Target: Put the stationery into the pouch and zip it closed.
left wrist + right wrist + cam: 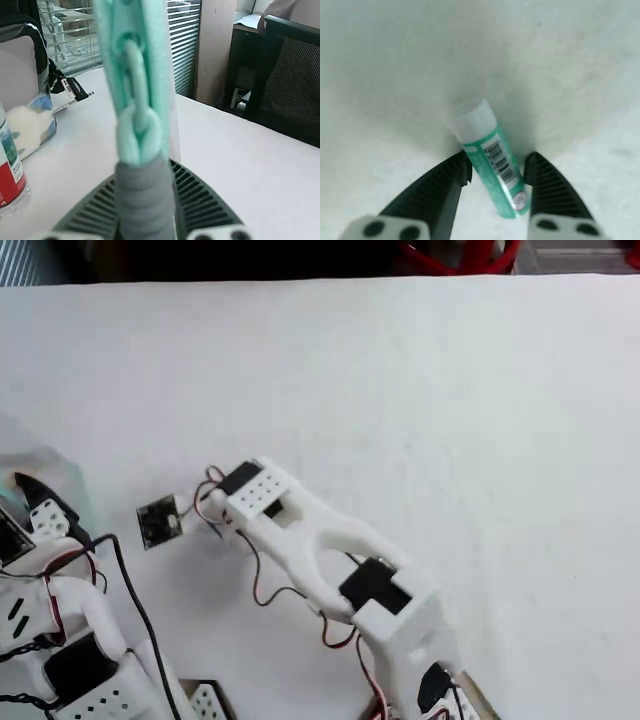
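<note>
From above, the white table (400, 370) is stretching wide. The right arm (320, 550) is lying across its near middle, angling toward the far left, with a small camera board (158, 523) at its tip. At the near left edge, the left gripper (25, 490) is pointing its dark finger at a pale mint patch, the pouch (45, 462).

On the left wrist camera, the left gripper (142, 165) is clamping down on the pouch (135, 60) at its zip end. The mint fabric is rising straight out from the grey grip of the zip pull, with the pull links running down its middle. A bottle (7, 165) is standing on the table behind.

On the right wrist camera, the right gripper (498, 165) is holding its jaws apart around the glue stick (487, 145). The stick is lying flat on the table between them, white cap pointing away. I cannot tell if either finger is touching it.
</note>
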`<state>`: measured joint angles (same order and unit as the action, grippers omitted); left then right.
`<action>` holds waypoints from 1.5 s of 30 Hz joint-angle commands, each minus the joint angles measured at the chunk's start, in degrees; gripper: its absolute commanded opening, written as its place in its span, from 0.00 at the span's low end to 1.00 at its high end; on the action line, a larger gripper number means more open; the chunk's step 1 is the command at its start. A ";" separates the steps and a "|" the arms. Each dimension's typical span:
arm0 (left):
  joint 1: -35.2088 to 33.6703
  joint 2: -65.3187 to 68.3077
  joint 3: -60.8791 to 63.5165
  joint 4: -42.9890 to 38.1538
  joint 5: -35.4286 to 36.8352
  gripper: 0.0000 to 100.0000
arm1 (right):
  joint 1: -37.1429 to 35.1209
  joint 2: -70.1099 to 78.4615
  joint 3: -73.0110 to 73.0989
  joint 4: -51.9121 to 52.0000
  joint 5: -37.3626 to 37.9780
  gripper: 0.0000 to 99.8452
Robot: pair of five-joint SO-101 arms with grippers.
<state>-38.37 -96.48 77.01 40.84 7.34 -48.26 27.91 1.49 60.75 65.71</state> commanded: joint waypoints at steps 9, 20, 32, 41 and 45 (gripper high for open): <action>7.34 -0.66 -1.93 -0.44 2.73 0.03 | 15.78 -7.96 -2.29 0.57 -1.76 0.02; 43.91 -0.31 2.73 -7.65 -10.11 0.04 | 30.90 -38.20 10.02 0.22 -8.00 0.02; 59.30 20.97 2.55 -20.04 -7.74 0.04 | 50.77 -66.68 19.87 -8.66 -33.85 0.02; 59.30 24.04 2.55 -19.69 -7.56 0.04 | 42.59 -81.80 21.01 -14.46 -43.16 0.02; 60.88 19.47 4.48 -16.00 -7.82 0.04 | 32.40 -85.05 20.84 -15.96 -45.54 0.02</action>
<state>19.91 -74.33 80.97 22.46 -0.84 -9.85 -54.64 23.03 47.30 22.29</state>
